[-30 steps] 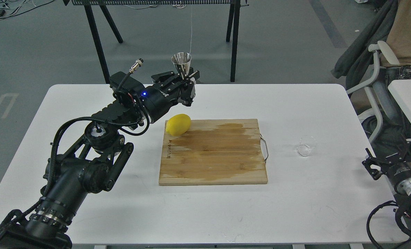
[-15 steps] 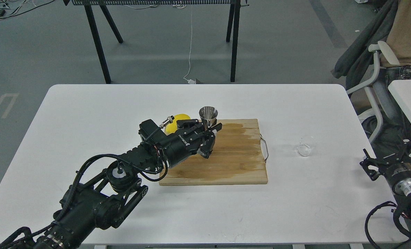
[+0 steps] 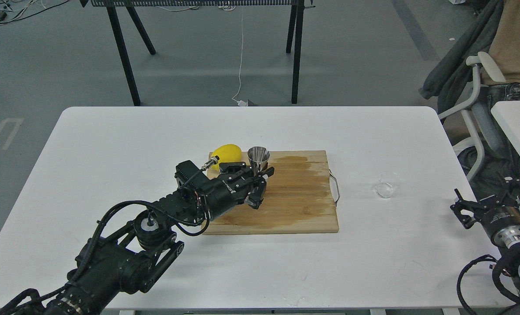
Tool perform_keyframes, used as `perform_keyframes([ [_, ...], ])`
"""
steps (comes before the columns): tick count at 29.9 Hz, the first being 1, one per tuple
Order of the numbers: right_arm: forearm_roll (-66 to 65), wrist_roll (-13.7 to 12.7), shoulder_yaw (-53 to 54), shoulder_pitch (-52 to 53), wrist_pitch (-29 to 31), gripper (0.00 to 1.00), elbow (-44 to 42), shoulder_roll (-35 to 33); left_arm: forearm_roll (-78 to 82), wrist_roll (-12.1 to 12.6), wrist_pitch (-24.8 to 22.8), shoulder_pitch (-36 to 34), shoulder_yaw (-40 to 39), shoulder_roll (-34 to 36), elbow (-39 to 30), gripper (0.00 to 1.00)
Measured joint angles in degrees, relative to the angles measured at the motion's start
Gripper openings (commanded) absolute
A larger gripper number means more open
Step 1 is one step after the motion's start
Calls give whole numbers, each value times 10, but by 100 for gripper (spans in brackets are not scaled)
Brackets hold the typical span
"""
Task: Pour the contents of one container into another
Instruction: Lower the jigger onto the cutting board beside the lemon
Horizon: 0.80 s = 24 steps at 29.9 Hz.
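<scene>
The steel hourglass jigger is held upright above the left part of the wooden cutting board, its mouth facing up. My left gripper is shut on the jigger's lower half, which its fingers hide. The small clear glass cup sits alone on the white table, to the right of the board. My right gripper hangs at the table's right edge, a little right of and nearer than the cup, its fingers spread with nothing between them.
A yellow lemon lies at the board's back left corner, touching distance from the jigger and my left wrist. The board has a wire handle on its right side. A chair with clothes stands beyond the table's right end.
My left arm carried the jigger from high over the table's back edge down to above the board beside the lemon. My right gripper edged slightly left and down.
</scene>
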Motion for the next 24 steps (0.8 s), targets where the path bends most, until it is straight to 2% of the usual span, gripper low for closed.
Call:
perform_keyframes([
  [1,0,0,0,0,0,100,0,0,0,0,0,0,0,0,0,18],
  [11,1,0,1,1,0,100,0,0,0,0,-3,0,0,0,-1,23],
  [17,1,0,2,1,0,100,0,0,0,0,-3,1,0,0,-8,34],
  [19,1,0,3,1,0,100,0,0,0,0,-3,1,0,0,-8,41],
  [24,1,0,3,1,0,100,0,0,0,0,-2,1,0,0,-9,48],
])
